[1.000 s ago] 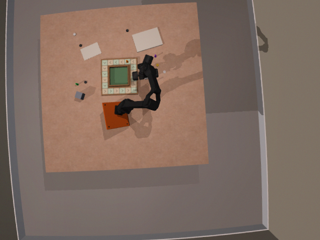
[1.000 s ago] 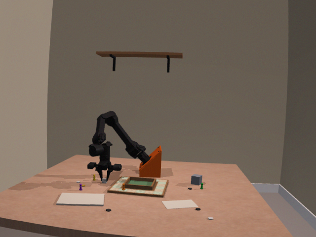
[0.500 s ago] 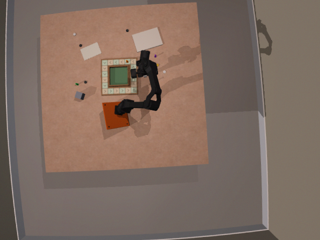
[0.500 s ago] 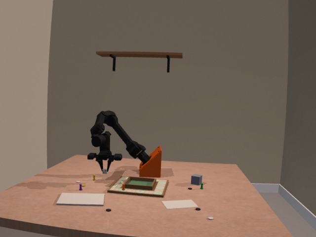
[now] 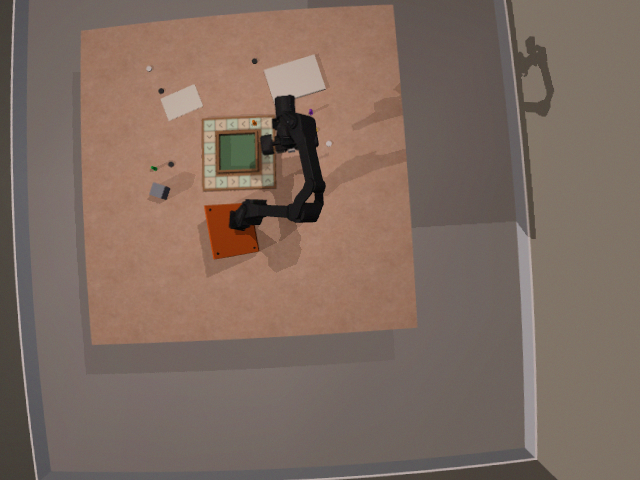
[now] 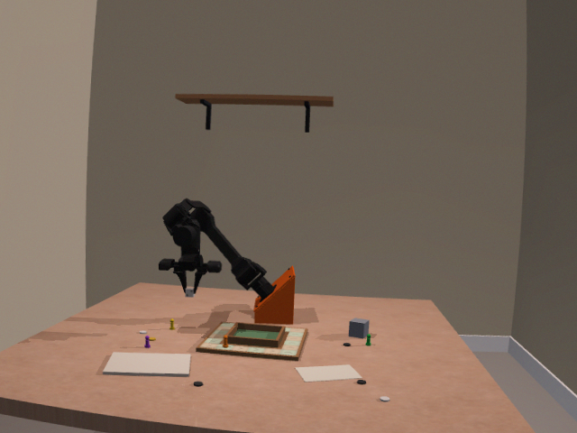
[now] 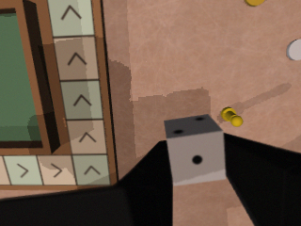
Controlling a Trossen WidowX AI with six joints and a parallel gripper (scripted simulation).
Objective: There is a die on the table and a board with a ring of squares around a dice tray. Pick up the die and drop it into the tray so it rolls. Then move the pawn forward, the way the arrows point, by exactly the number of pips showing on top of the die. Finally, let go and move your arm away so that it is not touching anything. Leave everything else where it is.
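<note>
- Jaws stood closed on the die (image 7: 195,153), gripper (image 6: 189,286) raised above the table.
- Die hung beside the board (image 6: 297,346), toward the table's far left corner in the exterior view.
- Die appeared light, rigid, smooth; flat opposite faces suited gripping.
</note>
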